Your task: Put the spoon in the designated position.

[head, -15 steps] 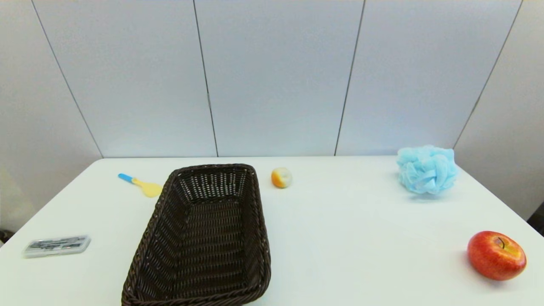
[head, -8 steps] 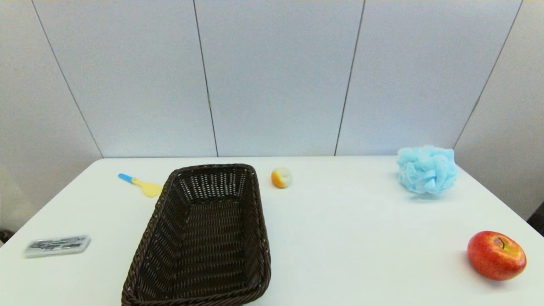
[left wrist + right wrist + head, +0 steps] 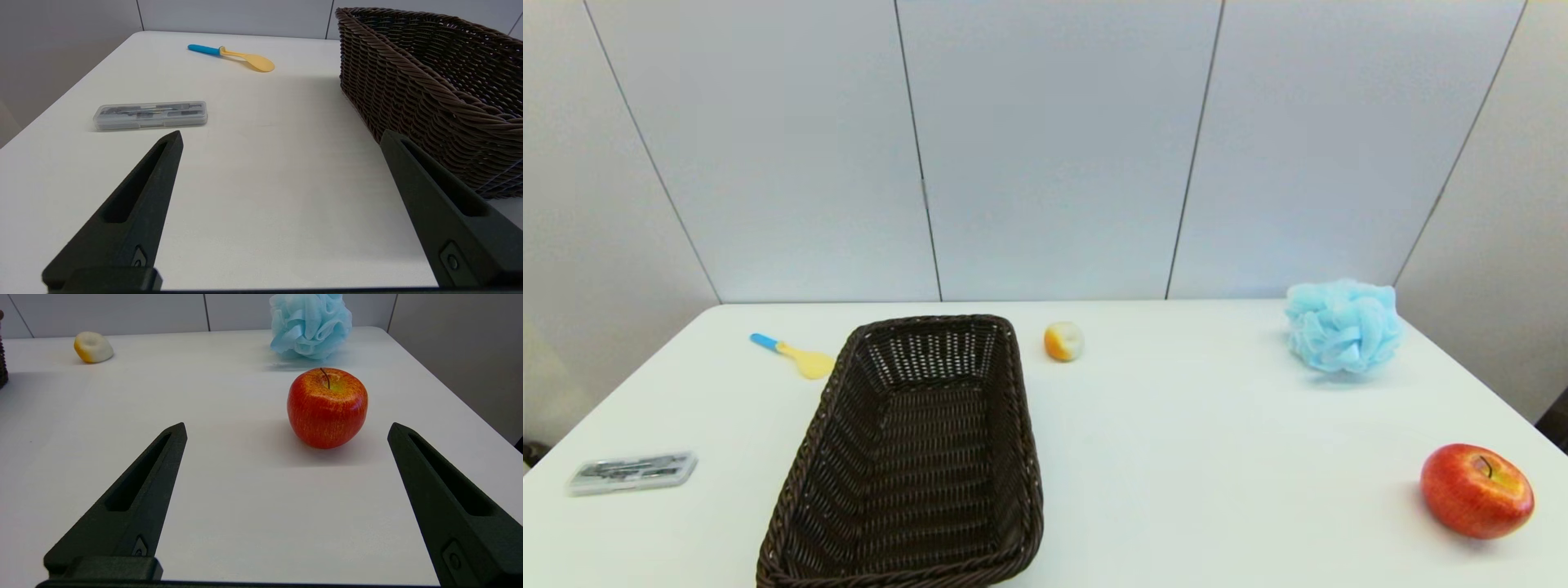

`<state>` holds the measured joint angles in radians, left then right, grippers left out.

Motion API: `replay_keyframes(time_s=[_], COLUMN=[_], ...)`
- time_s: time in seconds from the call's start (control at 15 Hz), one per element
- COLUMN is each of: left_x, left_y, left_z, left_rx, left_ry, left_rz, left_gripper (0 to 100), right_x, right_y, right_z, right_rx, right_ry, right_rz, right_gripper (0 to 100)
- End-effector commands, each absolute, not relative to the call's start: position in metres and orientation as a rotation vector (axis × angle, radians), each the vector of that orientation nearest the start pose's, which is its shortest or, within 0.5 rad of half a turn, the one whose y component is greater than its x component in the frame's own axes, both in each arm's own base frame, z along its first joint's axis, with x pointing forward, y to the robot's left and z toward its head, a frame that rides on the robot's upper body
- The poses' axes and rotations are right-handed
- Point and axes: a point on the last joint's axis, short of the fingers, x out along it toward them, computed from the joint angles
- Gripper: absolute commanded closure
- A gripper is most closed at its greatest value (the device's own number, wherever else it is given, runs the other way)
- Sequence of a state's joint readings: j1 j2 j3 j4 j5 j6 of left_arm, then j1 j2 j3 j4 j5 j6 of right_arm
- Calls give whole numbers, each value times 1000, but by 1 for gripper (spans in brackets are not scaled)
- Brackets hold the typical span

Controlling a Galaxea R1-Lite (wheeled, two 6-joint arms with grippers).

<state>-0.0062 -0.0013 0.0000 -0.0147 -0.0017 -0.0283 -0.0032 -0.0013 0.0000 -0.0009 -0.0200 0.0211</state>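
Observation:
The spoon (image 3: 796,354) lies flat on the white table at the far left, just left of the dark wicker basket's far end; its pale yellow bowl points toward the basket and its blue handle end points away. The left wrist view shows the spoon (image 3: 233,56) well ahead of my left gripper (image 3: 280,136), which is open and empty near the table's front edge, beside the basket (image 3: 429,81). My right gripper (image 3: 286,428) is open and empty too, low at the front right. Neither arm shows in the head view.
The brown basket (image 3: 849,457) fills the left-centre. A clear plastic case (image 3: 632,472) lies at the front left. A small yellow-white fruit piece (image 3: 1063,341), a blue bath pouf (image 3: 1342,325) and a red apple (image 3: 1476,490) sit to the right.

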Motion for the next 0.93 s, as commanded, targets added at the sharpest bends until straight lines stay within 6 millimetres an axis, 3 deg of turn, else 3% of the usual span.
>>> replay_keyframes(time_s=[0.07, 0.13, 0.27, 0.47, 0.8, 0.93], left_x=[-16, -7, 27, 82, 212, 264], left_y=[0, 0, 2, 6, 21, 38], left_z=[91, 110, 157, 211, 258, 266], left_rx=[-26, -19, 61, 118, 129, 126], left_ry=[58, 72, 92, 140, 245, 268], left_rz=[4, 21, 58, 71, 146, 199], left_gripper=[0, 0, 0, 0, 0, 0], right_x=[-23, -23, -23, -23, -23, -23], right_y=[0, 0, 0, 0, 0, 0], right_z=[76, 76, 76, 76, 76, 76], right_rx=[21, 21, 21, 21, 21, 21], right_ry=[-2, -2, -2, -2, -2, -2], right_rz=[-23, -23, -23, -23, -23, -23], right_gripper=[0, 0, 0, 0, 0, 0])
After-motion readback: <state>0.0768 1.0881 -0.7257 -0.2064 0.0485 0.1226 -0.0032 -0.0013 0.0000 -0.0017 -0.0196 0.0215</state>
